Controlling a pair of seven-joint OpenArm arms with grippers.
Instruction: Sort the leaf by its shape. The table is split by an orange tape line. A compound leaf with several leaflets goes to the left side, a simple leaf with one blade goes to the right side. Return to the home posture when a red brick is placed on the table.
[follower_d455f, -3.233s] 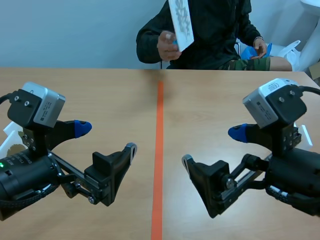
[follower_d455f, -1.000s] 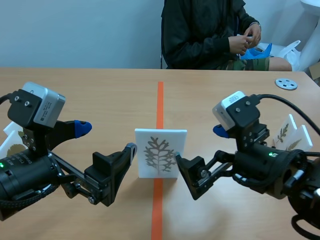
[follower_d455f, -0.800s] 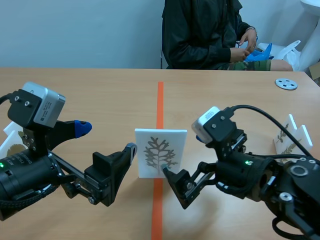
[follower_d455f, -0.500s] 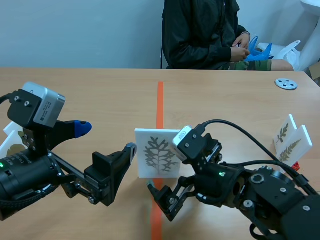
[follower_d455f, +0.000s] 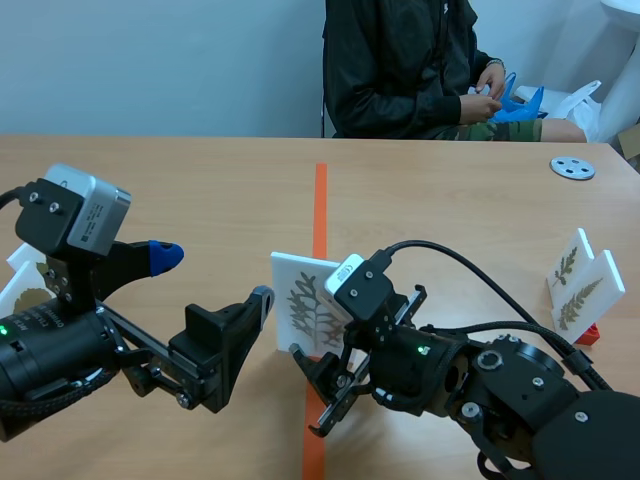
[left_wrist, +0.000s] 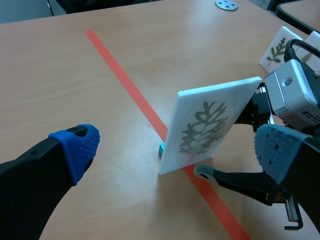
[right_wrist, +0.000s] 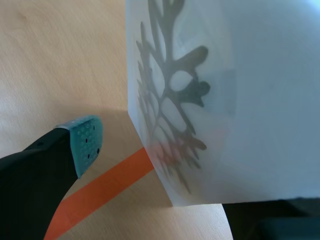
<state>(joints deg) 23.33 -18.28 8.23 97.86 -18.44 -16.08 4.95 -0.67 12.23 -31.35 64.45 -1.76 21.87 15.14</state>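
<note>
Scene view: at the far left edge of the wooden counter (follower_d455f: 200, 190), a white card with a brownish leaf (follower_d455f: 18, 288) peeks out from behind the left arm. The left pincer (follower_d455f: 213, 278) hangs low over the left half with its blue-padded fingers (left_wrist: 76, 150) wide apart and nothing between them. Its lower fingertip is near the left edge of the task's thing, a white square card bearing a dark, deeply lobed leaf (follower_d455f: 303, 308).

That card stands on edge on the orange tape line (follower_d455f: 320, 200) in the middle of the counter, and a small teal piece (left_wrist: 161, 147) shows at its foot. The right arm has reached in to the middle. The right pincer (follower_d455f: 345, 335) straddles the card: one finger lies in front of the leaf face, the other goes behind the card. In the right wrist view the grey-green pad (right_wrist: 82, 142) of the front finger stands apart from the card face, so the fingers are spread and not clamped on it.

Further right, two white cards with fern-like sprigs (follower_d455f: 575, 285) stand close together by the counter's edge, with a small red piece (follower_d455f: 590, 335) at their foot. Beyond them, towards the far side, lies a grey round disc with holes (follower_d455f: 572, 167). A person in a black jacket (follower_d455f: 400, 70) sits across the counter, hands on something blue (follower_d455f: 512, 100).
</note>
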